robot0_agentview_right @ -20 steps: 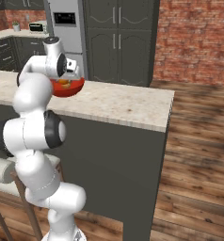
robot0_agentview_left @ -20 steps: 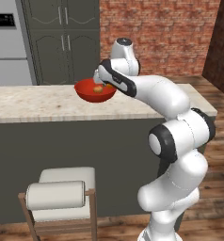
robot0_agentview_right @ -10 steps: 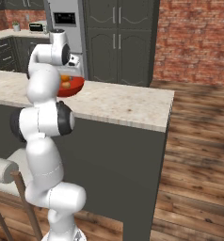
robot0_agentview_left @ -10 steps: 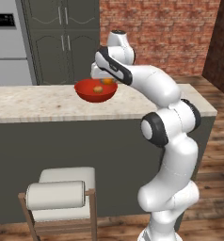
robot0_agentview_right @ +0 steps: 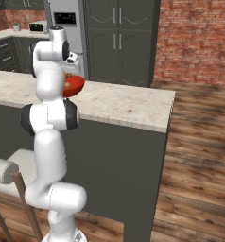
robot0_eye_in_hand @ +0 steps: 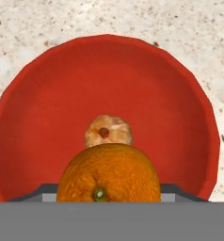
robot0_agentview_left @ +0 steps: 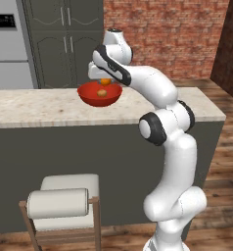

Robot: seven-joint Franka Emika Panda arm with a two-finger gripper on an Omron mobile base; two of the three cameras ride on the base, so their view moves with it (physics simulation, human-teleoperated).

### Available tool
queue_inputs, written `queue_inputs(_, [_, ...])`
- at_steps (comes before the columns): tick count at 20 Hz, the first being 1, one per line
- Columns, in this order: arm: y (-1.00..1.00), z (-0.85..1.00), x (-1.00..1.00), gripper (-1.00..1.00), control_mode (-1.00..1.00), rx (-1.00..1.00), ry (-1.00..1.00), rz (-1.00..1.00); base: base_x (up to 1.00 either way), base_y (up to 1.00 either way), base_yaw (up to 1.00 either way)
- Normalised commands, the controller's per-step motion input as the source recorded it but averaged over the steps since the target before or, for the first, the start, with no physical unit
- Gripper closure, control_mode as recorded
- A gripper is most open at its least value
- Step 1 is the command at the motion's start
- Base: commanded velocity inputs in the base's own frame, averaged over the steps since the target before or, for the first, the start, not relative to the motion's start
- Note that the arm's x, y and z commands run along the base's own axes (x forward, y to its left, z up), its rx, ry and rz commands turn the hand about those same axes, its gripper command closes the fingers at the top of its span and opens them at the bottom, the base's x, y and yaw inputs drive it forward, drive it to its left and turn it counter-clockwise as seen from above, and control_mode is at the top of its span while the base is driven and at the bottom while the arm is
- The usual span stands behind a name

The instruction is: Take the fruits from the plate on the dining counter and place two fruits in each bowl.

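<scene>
While you hold the orange [robot0_eye_in_hand: 108, 173] pinched in the fingers [robot0_agentview_left: 104, 81], it hangs directly above the red bowl [robot0_eye_in_hand: 48, 108], which sits on the tabletop [robot0_agentview_left: 40, 108] toward its far edge; the peach-tan fruit [robot0_eye_in_hand: 108, 131] already lies below it, so release straight down.

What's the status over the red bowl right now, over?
Tool above red bowl, shut on orange fruit. One peach-tan fruit already in bowl, on dining counter. Nothing in the way.
</scene>
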Motion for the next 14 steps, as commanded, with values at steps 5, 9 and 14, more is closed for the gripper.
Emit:
queue_inputs(5, [0.0,-0.09,0.23,1.0,-1.0,0.0,0.0,0.0,0.0,0.0,0.0])
queue_inputs(9, [0.0,-0.02,0.0,1.0,-1.0,0.0,0.0,0.0,0.0,0.0,0.0])
queue_inputs(14, [0.0,0.0,0.0,1.0,-1.0,0.0,0.0,0.0,0.0,0.0,0.0])
